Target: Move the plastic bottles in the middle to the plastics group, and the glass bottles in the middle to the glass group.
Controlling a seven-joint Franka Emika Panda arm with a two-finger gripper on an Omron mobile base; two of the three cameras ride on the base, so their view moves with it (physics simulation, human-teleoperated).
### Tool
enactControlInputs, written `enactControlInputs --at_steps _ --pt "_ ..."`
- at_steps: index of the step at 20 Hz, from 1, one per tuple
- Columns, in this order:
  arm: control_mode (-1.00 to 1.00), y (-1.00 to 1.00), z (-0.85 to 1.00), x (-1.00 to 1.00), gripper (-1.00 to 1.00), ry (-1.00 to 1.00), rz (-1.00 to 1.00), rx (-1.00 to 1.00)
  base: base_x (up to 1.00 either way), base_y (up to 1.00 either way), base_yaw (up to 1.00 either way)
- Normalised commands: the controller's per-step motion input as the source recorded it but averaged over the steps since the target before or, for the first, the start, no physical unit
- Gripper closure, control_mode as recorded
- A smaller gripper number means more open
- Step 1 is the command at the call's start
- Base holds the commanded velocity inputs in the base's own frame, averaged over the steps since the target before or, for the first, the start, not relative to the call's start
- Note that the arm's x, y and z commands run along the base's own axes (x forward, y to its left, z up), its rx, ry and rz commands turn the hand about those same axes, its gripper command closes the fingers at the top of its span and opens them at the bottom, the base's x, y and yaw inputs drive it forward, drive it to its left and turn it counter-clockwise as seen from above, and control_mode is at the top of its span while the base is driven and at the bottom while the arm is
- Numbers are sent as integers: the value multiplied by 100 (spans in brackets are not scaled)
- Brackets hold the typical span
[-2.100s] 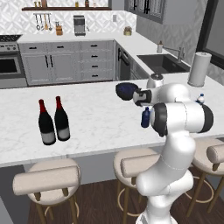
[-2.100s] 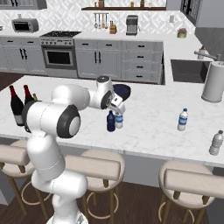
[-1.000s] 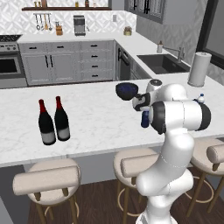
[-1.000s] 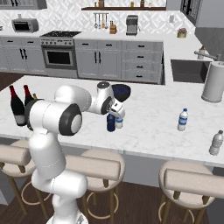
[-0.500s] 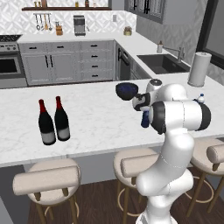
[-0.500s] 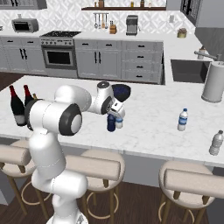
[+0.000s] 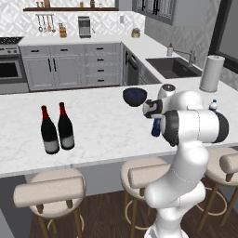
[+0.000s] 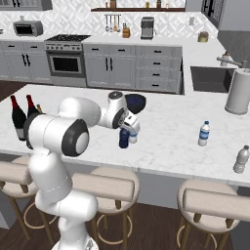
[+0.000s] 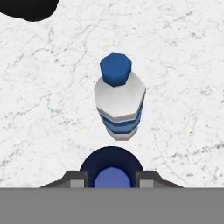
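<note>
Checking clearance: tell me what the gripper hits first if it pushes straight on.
The gripper points down with the dark blue bottle already between its fingers; below that lies the marble counter, probably.

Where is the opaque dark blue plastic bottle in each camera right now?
Left base view: opaque dark blue plastic bottle right of centre, partly behind the arm.
Right base view: centre, under the gripper.
Hand view: bottom centre, between the fingertips.
Shared landmark: the round dark blue bowl on the counter behind it.
</note>
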Motion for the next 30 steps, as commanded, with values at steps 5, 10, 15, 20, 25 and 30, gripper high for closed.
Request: enactControlInputs --at_steps 5,10,15,20,25,30 --pt "-100 -65 23 -54 100 -1 -4 0 0 0 0" --pt "-100 -100 20 -13 100 2 -7 0 0 0 0" --pt "-100 -100 16 -20 100 6 -13 0 0 0 0" --pt "-100 -100 8 -45 100 2 -17 0 0 0 0" --pt "-100 -94 0 -58 100 0 -17 0 0 0 0" --pt "-100 -60 -3 -31 100 0 -18 0 0 0 0"
